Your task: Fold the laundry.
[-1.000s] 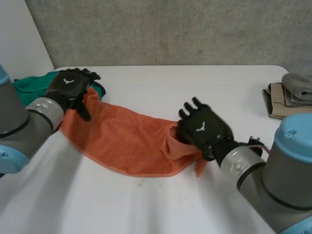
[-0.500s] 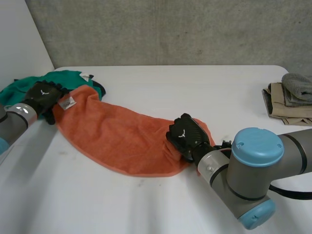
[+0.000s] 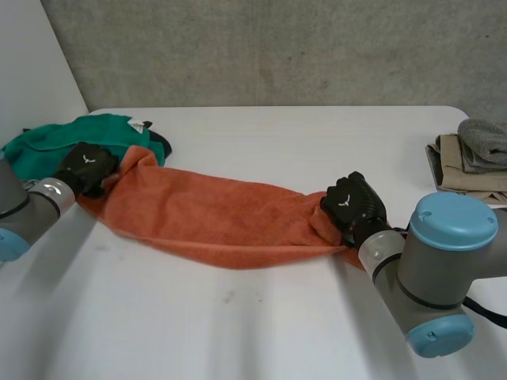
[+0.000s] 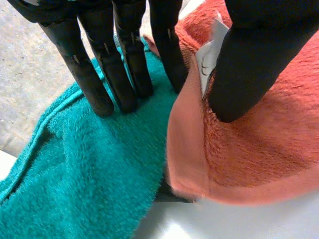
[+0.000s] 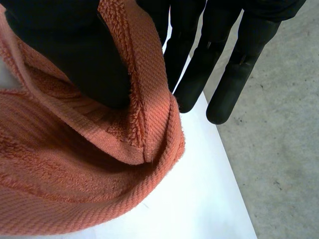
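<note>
Holding the orange towel (image 3: 214,218) taut across the white counter (image 3: 261,134), from mid-left to right of centre in the head view. Pinching its left corner with the left hand (image 3: 85,165), thumb pressed on the terry beside the white label (image 4: 207,62), fingers (image 4: 124,59) straight behind it against the green towel (image 3: 47,142). Clamping the right end with the right hand (image 3: 352,204), hem trapped between thumb and fingers (image 5: 214,59). Compared with half a second ago: right end drawn further right, wide sagging shape pulled into a longer, narrower band.
</note>
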